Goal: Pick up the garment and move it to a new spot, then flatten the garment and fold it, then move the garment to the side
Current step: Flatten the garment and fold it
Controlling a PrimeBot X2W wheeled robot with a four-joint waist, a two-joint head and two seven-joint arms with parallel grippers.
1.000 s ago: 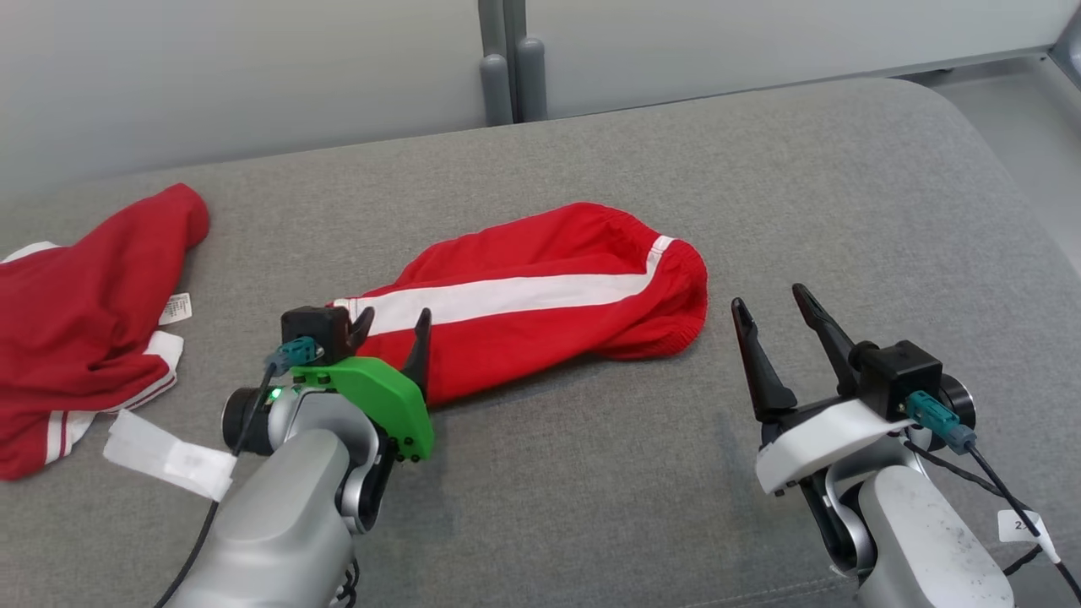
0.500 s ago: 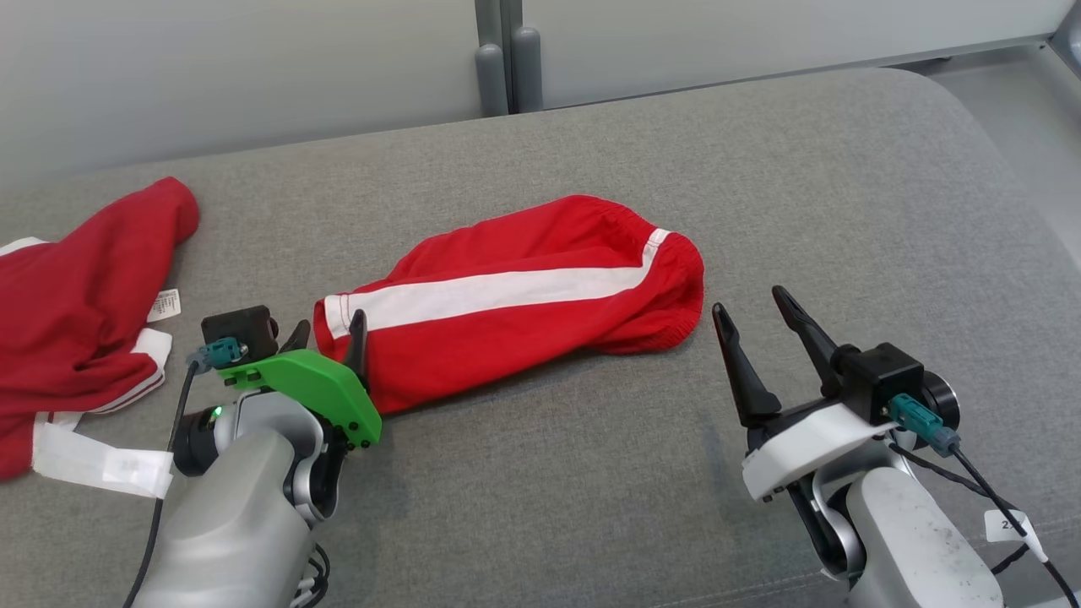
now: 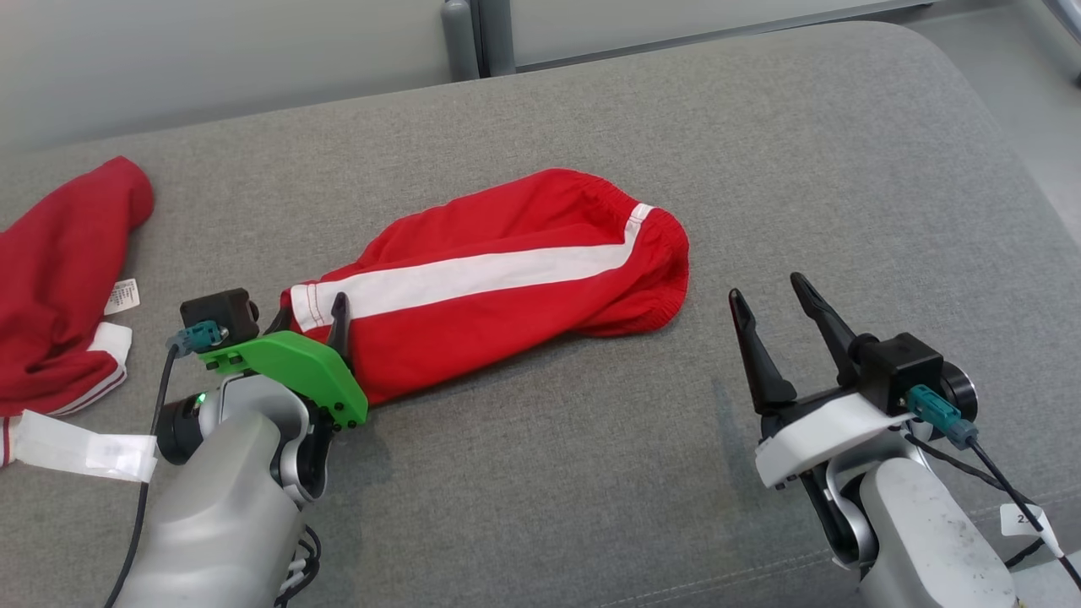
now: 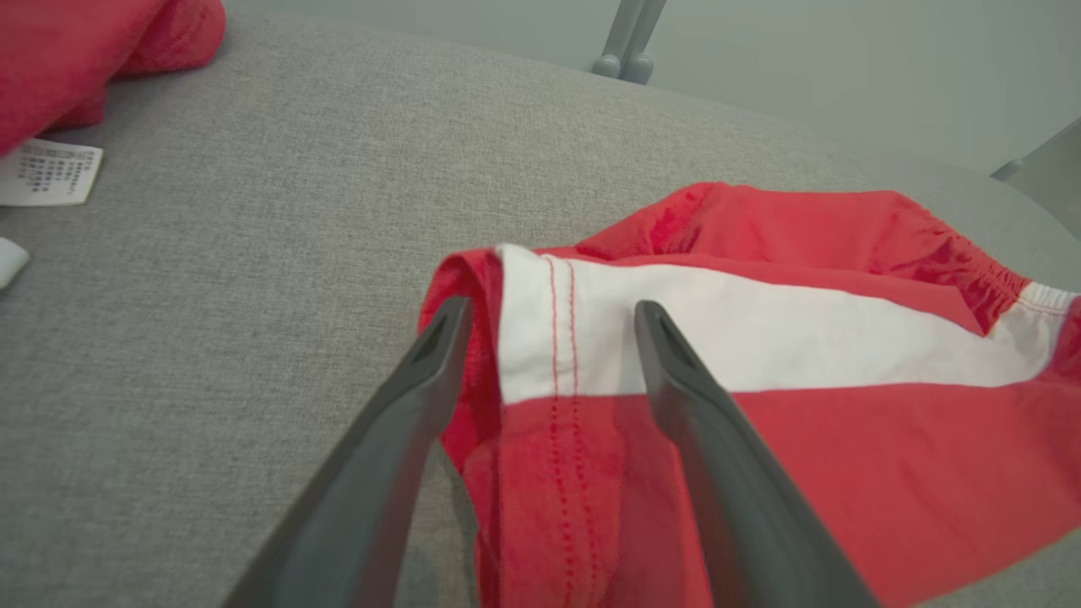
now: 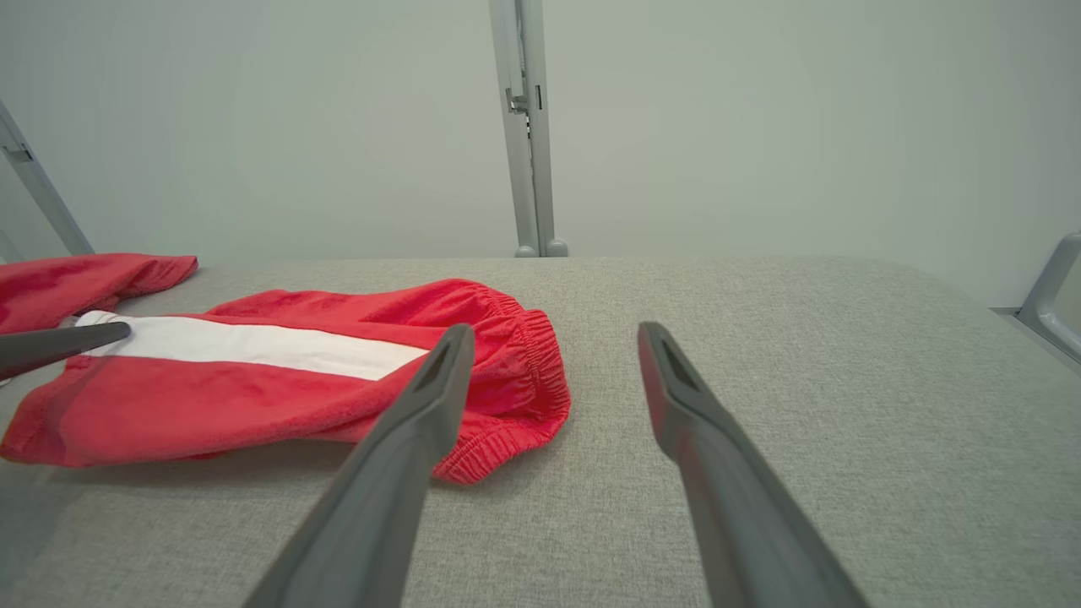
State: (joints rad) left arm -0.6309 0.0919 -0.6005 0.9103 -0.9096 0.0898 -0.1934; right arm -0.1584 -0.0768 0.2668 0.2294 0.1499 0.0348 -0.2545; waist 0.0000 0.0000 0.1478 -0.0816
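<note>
The garment (image 3: 507, 287) is a pair of red shorts with a white side stripe, lying folded lengthwise on the grey cushioned surface (image 3: 760, 152). My left gripper (image 3: 311, 311) stands open at its left hem end. In the left wrist view the left gripper (image 4: 551, 308) has its two fingers on either side of the stitched hem of the garment (image 4: 760, 338). My right gripper (image 3: 767, 289) is open and holds nothing, a short way right of the elastic waistband. In the right wrist view the right gripper (image 5: 554, 331) has the garment (image 5: 253, 380) to its left.
A second red garment (image 3: 59, 253) with white trim and a care label (image 3: 125, 295) lies crumpled at the far left. A white tag (image 3: 80, 443) hangs on the left arm's cable. Grey posts (image 3: 469, 38) stand behind the surface's far edge.
The head camera has shifted, so the whole picture has slid. Against the garment, my left gripper has moved left, from over the cloth to its hem end. The right gripper has hardly moved.
</note>
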